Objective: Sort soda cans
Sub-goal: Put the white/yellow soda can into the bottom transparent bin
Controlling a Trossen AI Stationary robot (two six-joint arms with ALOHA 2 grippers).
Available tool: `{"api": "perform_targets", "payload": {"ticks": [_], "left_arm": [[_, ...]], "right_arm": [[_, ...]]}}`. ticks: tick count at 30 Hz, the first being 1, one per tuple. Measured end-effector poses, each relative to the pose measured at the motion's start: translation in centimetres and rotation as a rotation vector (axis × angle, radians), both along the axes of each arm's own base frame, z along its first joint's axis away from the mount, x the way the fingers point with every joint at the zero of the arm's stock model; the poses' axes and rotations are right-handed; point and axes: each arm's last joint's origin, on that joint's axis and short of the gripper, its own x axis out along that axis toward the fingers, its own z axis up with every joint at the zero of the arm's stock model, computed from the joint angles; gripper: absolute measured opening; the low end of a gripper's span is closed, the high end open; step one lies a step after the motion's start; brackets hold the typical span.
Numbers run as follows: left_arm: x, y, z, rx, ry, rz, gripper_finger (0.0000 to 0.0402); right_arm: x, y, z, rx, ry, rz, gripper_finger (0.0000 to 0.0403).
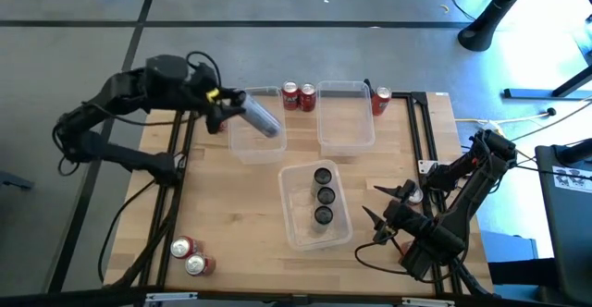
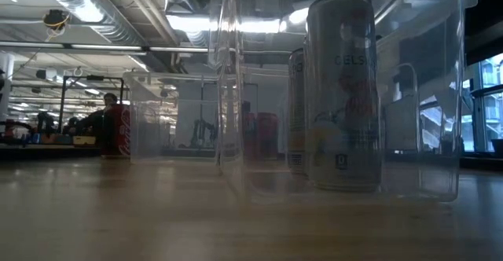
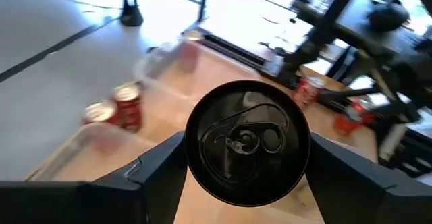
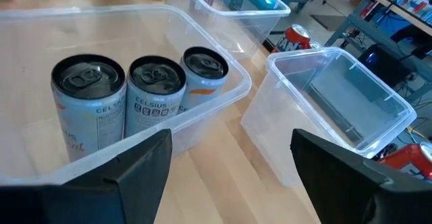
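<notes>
My left gripper (image 1: 242, 109) hangs over the far-left clear bin (image 1: 242, 146), shut on a silver soda can with a black top (image 3: 246, 142), seen from above as the same can (image 1: 264, 119). Three silver cans with dark tops (image 4: 154, 92) stand upright in the near clear bin (image 1: 294, 226). Two red cans (image 1: 299, 96) stand at the far edge between the far bins and a third (image 1: 380, 101) to their right. Two more red cans (image 1: 191, 256) stand at the near left. My right gripper (image 1: 381, 220) waits open beside the near bin, nothing between its fingers (image 4: 145, 163). My left gripper pinches the silver can's round side wall just below its top rim (image 3: 192, 153), one finger (image 3: 158, 173) on each side. The can lies along the fingers, top toward the wrist and bottom pointing away. It is lifted clear and slants down over the far-left bin.
A second far clear bin (image 1: 346, 115) stands right of the first. Black frame rails (image 1: 424, 131) run along the table's right side and others along its left. Bare wood lies between the near-left red cans and the near bin.
</notes>
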Motion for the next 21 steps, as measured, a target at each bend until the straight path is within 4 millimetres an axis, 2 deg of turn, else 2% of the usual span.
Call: {"api": "perform_targets", "payload": {"ticks": [8,14,21], "left_arm": [[5.0,-3.3,-1.6,0.001,0.050,-0.191,0.0260],[8.1,-5.5,-3.6,0.039,0.149,-0.230,0.0260],[11.1,-7.6,-5.3,0.086,0.170,-0.279,0.0261]], "right_arm": [[0.0,0.0,0.0,-0.007,0.005,0.001,0.0303],[0.0,0.0,0.0,-0.007,0.006,0.001,0.0303],[0.0,0.0,0.0,-0.015,-0.006,0.003,0.0303]]}}
